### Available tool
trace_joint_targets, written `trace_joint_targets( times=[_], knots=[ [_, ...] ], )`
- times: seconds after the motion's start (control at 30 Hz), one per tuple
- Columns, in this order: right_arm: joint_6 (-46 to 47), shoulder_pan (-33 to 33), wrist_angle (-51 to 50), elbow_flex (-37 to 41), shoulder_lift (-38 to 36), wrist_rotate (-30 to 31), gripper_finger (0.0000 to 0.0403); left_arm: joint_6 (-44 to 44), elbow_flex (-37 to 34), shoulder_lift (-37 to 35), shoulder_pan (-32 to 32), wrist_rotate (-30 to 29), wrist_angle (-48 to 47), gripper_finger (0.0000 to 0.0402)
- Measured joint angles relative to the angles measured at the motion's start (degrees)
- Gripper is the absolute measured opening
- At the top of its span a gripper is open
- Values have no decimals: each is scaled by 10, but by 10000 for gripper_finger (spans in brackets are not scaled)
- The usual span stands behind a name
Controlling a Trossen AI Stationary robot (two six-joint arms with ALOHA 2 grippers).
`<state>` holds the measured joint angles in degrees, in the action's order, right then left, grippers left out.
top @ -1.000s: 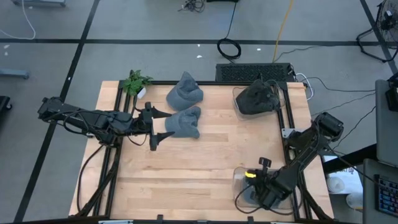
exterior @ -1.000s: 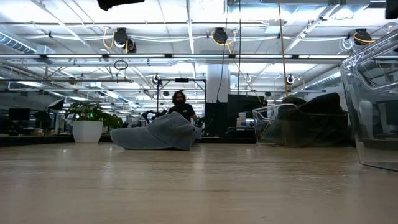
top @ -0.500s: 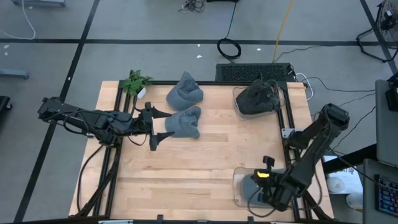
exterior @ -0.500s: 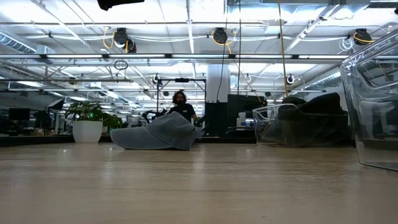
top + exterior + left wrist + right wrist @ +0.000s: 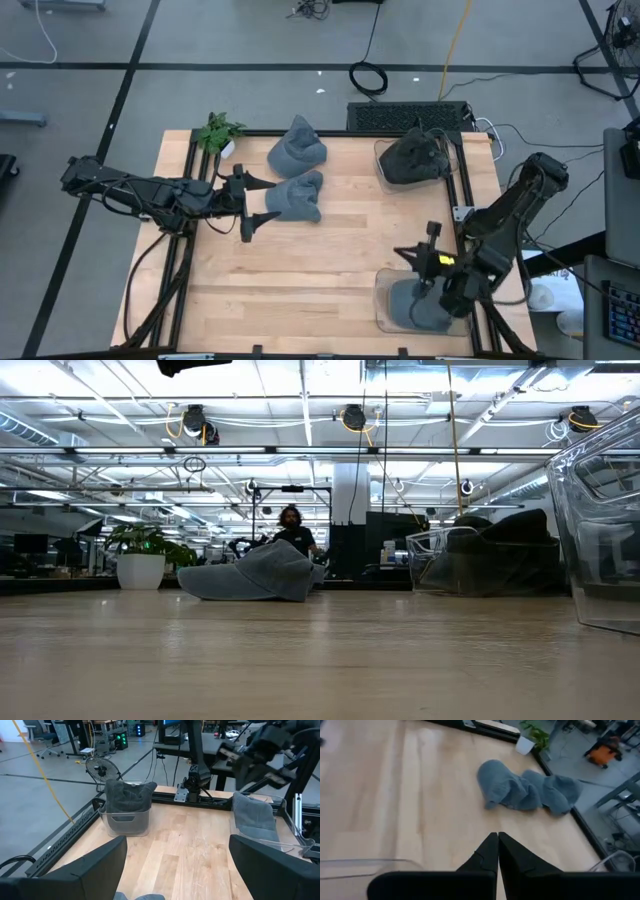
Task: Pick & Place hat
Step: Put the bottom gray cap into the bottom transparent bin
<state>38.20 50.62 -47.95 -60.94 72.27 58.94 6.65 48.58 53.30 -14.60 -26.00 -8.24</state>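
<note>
From above I have the left gripper (image 5: 247, 203) high over the light wooden table (image 5: 330, 270), its two dark fingers spread wide apart with nothing between them, above and beside the nearer of two soft grey cloth hats (image 5: 296, 197); the second grey hat (image 5: 297, 148) lies just behind it, touching it, near the small green potted plant (image 5: 218, 130) at the table's corner. My right gripper (image 5: 428, 258) hangs at the rim of the clear plastic bin (image 5: 385, 298) at the near right edge, fingers pressed together on nothing; a grey hat (image 5: 418, 304) lies inside that bin. Another clear bin (image 5: 455, 157) at the far right holds a dark grey hat (image 5: 413, 157).
</note>
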Motion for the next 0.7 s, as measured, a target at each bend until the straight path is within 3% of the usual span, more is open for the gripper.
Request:
trace_joint_targets(
  times=[0.13, 0.3, 0.43, 0.57, 0.7],
  knots=[
    [-107, -53, 144, 85, -51, -23, 0, -2, 0, 0, 0, 0, 50, 361],
    [-295, -137, 410, 221, -136, -119, 0, 20, 0, 0, 0, 5, 74, 361],
    [-435, -201, 552, 286, -195, -203, 0, 16, 0, 1, 0, 5, 59, 361],
    [-500, -244, 598, 307, -240, -248, 0, 37, 0, 5, -1, 6, 49, 361],
    [-493, -264, 572, 312, -278, -255, 0, 50, 0, 6, -1, 6, 50, 361]
  ],
)
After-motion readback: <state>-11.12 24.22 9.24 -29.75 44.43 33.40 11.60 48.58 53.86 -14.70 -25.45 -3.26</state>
